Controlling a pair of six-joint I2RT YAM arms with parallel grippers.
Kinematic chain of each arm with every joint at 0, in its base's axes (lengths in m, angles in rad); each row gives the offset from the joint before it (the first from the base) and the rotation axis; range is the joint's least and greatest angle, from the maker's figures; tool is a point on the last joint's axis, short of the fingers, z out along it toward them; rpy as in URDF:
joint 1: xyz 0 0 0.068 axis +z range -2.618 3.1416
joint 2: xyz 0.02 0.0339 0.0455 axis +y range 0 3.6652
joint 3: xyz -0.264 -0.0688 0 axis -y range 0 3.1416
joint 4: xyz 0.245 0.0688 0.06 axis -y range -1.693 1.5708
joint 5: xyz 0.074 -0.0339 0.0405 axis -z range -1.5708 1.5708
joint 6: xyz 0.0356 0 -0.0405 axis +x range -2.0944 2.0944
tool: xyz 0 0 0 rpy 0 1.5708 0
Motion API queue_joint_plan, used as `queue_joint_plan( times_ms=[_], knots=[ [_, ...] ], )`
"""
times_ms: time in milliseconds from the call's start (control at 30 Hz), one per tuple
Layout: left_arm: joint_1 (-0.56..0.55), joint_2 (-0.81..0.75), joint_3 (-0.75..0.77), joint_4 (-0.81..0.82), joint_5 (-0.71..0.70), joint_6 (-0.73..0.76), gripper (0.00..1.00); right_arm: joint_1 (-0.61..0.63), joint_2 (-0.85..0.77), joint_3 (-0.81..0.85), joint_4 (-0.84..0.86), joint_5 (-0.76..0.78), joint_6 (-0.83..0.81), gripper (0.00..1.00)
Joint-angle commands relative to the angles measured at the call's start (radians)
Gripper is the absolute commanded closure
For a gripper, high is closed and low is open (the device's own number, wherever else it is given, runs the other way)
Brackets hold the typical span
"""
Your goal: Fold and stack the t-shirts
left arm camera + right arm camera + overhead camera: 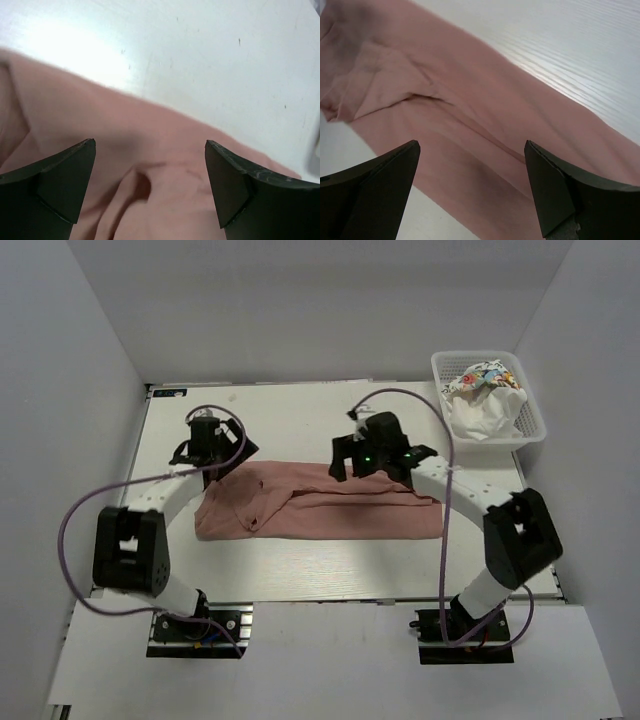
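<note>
Two arms reach over a smooth white surface (290,420), elbows raised and wrists tipped downward. Between them, mid-surface, the pink shirt (330,512) lies folded into a long, soft, matte band. Creases run along its length and it bunches at the left end. Over the band's far left corner hangs the left gripper (212,462), spread wide and empty, with cloth showing between its black wedge fingers (60,175). Near the middle of the far edge, the right gripper (362,468) is just as wide and holds nothing. The right arm hides part of that edge, and neither gripper touches the cloth. In the far right corner, a lattice basket (533,425) holds crumpled white shirts (480,412) and a printed shirt (482,373).
</note>
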Motion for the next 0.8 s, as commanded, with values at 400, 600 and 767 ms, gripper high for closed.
queue_joint_plan(
  times_ms=[400,600,767],
  knots=[
    [0.105,0.42,0.165,0.022,0.077,-0.003,0.0,0.284,0.537,0.515,0.099,-0.229,-0.353,0.1],
    [0.114,0.462,0.167,0.022,0.114,0.02,0.0,0.312,0.639,0.619,0.102,-0.252,-0.385,0.1],
    [0.114,0.451,0.167,0.031,0.114,0.049,0.0,0.32,0.706,0.681,0.109,-0.22,-0.379,0.1]
  ],
)
